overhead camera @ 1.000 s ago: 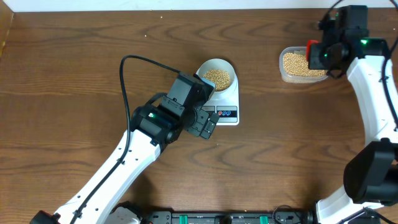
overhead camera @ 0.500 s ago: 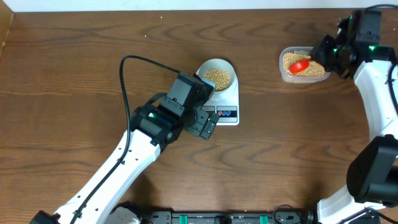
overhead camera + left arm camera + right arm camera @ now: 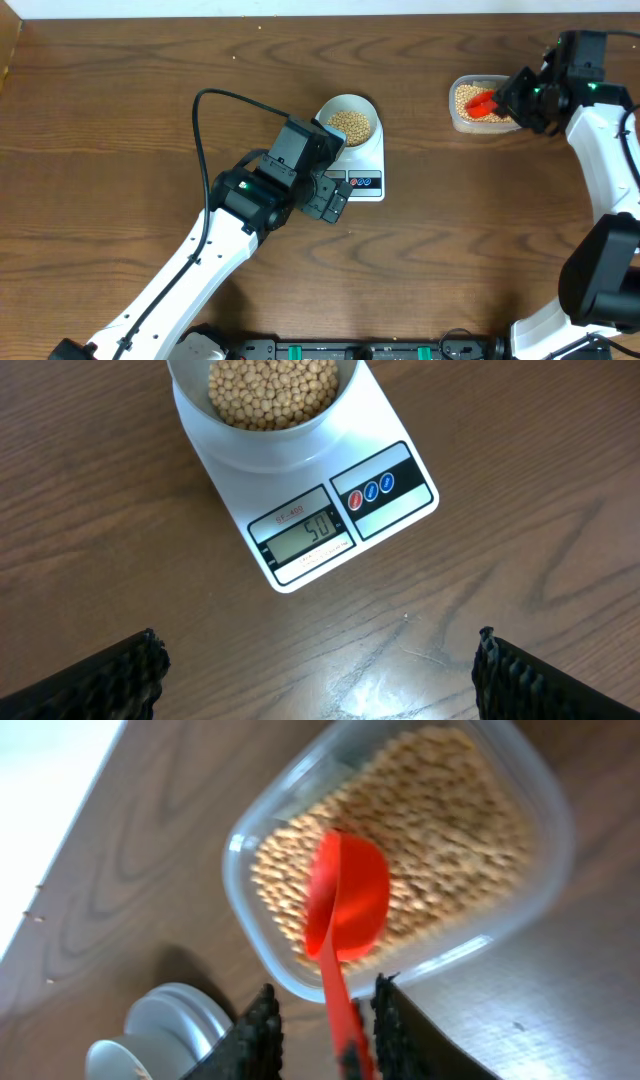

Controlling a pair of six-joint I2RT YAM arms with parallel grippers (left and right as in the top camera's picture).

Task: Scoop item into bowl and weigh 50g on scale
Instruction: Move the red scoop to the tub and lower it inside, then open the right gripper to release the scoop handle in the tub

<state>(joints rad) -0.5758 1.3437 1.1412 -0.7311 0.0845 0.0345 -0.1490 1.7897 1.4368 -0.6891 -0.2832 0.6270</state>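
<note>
Hanging wide open over the table (image 3: 120, 100), the left pincer (image 3: 318, 650) holds nothing. Its black fingers (image 3: 120, 680) show only at the lower corners of its wrist view, well apart, with bare wood between them. Just ahead of it lies the scale (image 3: 385, 420), set at a slant to the pincer. The display (image 3: 305, 532) sits on the nearer edge and reads 50, and the round red and blue buttons (image 3: 370, 490) are to the right of it. Farther ahead, on the scale's far part, stands the bowl (image 3: 270, 445), partly filled with beans (image 3: 270, 390), well below the rim.

Across the table, well away from the scale, the right pincer (image 3: 325, 990) hovers at the near edge of a clear tub (image 3: 240, 870). Its jaws stand narrow but parted. The handle of a red spoon (image 3: 350, 890) runs up between the fingers (image 3: 262, 1030), with a clear gap on the left side and only a sliver on the right, so they do not clamp it. Just beyond the fingertips the spoon's scoop lies on the beans in the tub, tipped on its side. From overhead the right pincer (image 3: 505, 95) sits at the tub's right end, and the red scoop pokes out ahead of it over the beans.
</note>
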